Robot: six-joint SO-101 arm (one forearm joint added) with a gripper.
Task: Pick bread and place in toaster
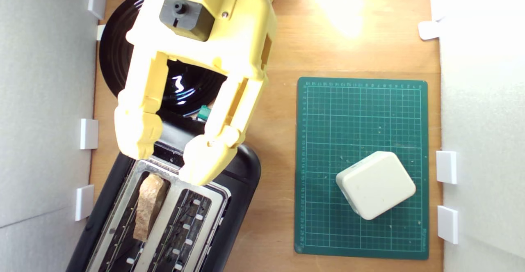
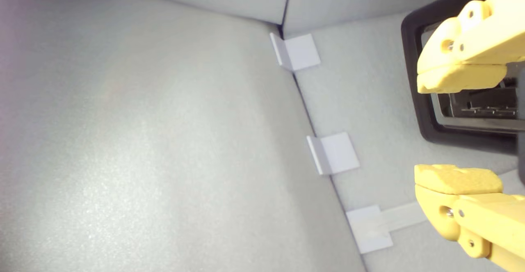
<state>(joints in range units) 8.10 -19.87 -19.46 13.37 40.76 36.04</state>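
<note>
Exterior view: the bread stands upright in the toaster slot on that view's left, so the pincer hangs wide and empty above.

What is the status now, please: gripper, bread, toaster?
Gripper open, empty, above toaster end. Bread standing in the slot nearer the exterior view's left. Nothing blocking; other slot empty.
</note>
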